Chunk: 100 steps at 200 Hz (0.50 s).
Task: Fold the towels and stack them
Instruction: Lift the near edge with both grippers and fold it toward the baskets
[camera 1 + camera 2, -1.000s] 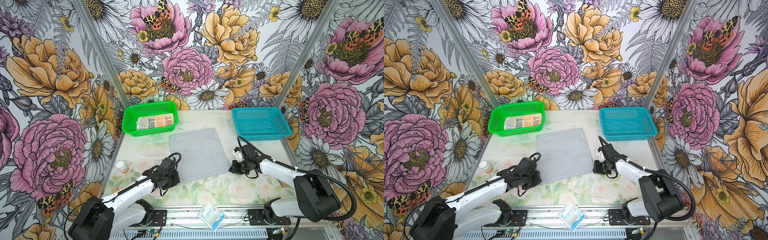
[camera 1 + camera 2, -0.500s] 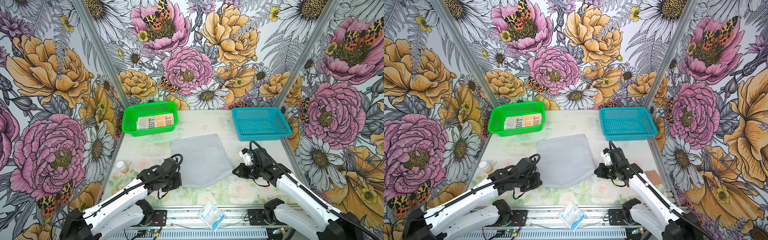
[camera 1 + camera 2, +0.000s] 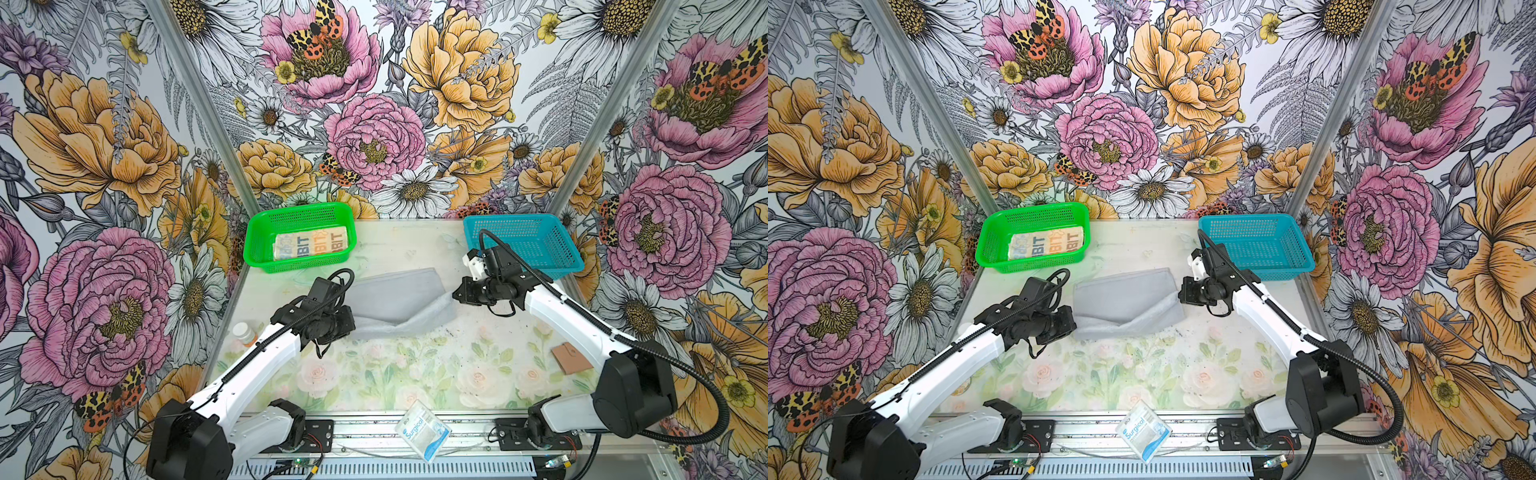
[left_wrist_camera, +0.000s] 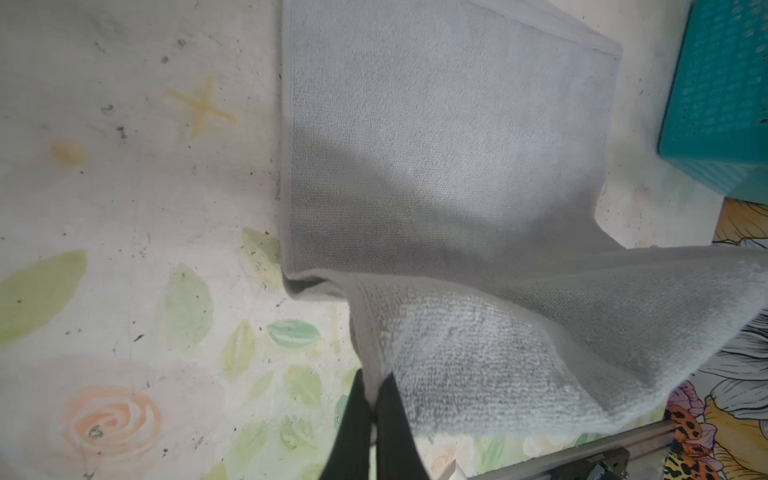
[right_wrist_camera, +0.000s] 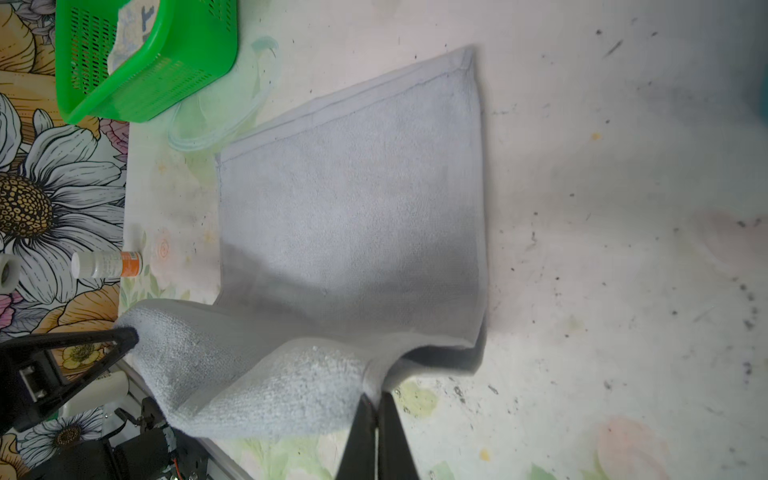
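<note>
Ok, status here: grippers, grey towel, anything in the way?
Left gripper shut on grey towel, near corner; right gripper same, other near corner. Near edge lifted, far part flat. Nothing on it; clear lid beside far corner.

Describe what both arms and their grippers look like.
The left arm and right arm have white link shells with black joint housings. A black ribbed cable conduit runs along each. The left gripper and right gripper have slim, black, tapering fingers.
</note>
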{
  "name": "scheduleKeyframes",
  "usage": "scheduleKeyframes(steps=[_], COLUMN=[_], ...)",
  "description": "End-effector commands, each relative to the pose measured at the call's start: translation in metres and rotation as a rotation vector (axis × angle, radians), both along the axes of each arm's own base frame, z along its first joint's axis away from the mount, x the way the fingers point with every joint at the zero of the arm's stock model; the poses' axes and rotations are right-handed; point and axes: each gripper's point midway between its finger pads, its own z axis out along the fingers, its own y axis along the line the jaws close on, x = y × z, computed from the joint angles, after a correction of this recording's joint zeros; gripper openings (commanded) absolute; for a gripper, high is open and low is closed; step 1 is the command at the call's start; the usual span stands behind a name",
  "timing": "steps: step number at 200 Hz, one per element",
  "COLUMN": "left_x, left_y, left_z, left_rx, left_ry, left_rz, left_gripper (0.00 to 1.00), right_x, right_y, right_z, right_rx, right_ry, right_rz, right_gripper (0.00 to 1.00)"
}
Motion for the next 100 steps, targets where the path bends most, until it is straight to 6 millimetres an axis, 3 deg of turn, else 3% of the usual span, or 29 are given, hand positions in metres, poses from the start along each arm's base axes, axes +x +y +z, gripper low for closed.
scheduleKeyframes(steps=[1,48,100], left_x=[0.035,0.086,0.114], left_y=[-0.005,0.001,0.016], left_z=[0.013,0.022,0.000], left_rx=[-0.026,-0.008,0.032], left_ry=[-0.088,-0.131,-0.092], left_rz=[-0.054,-0.035,0.008], left_gripper=[0.00,0.00,0.00], right_x=[0.033,0.082,0.120], right_y=[0.001,0.010,0.012], right_z=[0.009,0.004,-0.018], right_rx=[-0.029,-0.008,-0.012], right_ry=[-0.071,-0.077,-0.058], right_rz=[0.024,0.044,0.046], right_gripper=[0.00,0.00,0.00])
